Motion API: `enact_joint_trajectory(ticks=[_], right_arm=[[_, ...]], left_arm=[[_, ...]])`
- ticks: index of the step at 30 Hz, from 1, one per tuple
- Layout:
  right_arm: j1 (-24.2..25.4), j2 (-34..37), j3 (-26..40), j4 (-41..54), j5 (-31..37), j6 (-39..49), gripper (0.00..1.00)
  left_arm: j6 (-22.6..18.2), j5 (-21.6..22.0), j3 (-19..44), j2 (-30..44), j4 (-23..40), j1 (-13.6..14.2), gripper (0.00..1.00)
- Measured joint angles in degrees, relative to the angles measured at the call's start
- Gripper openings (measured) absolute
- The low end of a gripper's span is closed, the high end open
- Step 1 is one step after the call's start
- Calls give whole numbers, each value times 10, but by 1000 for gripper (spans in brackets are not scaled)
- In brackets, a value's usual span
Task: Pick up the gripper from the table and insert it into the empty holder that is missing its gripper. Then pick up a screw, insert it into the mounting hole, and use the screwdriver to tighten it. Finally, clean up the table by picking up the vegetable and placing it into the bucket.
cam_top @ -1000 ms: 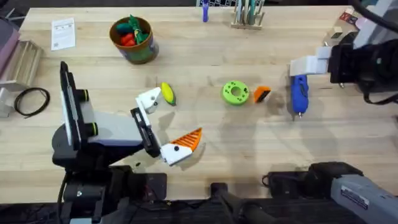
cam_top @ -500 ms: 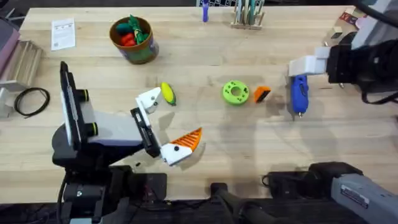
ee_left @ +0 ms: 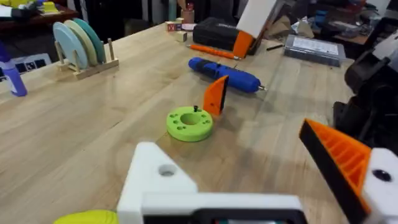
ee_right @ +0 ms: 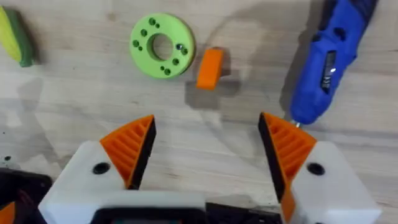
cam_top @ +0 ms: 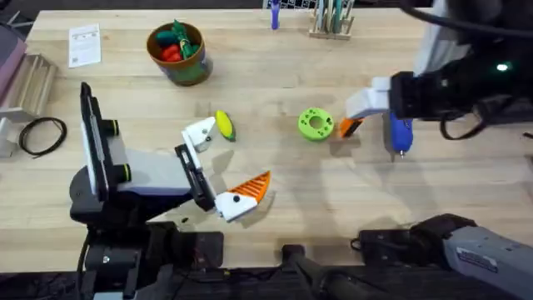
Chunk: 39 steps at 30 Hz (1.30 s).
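The right gripper [ee_right: 208, 146] is hovering, fingers spread wide, over the orange fingertip [ee_right: 210, 68]; next, I judge, it is needing to descend and pinch it.

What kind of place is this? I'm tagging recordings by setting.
Probably a robotics lab or workshop bench, not a home. A wooden worktable holds a blue screwdriver, a loose orange gripper tip and a green screw disc, and cluttered workbenches show behind in the left wrist view.
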<state>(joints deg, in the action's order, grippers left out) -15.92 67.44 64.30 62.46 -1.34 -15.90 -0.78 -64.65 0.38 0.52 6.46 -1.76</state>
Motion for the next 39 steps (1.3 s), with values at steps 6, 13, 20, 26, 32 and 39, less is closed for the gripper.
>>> enact_joint_trajectory(ticks=[6,13,20,26,32,39], right_arm=[[-41,51,24,1,0,-30,992],[-49,100,26,0,3,-34,991],[-39,118,26,-1,7,-29,991],[-14,120,26,0,12,-16,992],[-14,150,25,-4,21,-29,992],[-14,185,24,-26,33,-56,992]], left_arm=[[0,0,0,0,0,0,986],[0,0,0,0,0,0,986],[0,0,0,0,0,0,986],[0,0,0,0,0,0,986],[0,0,0,0,0,0,986],[0,0,0,0,0,0,986]])
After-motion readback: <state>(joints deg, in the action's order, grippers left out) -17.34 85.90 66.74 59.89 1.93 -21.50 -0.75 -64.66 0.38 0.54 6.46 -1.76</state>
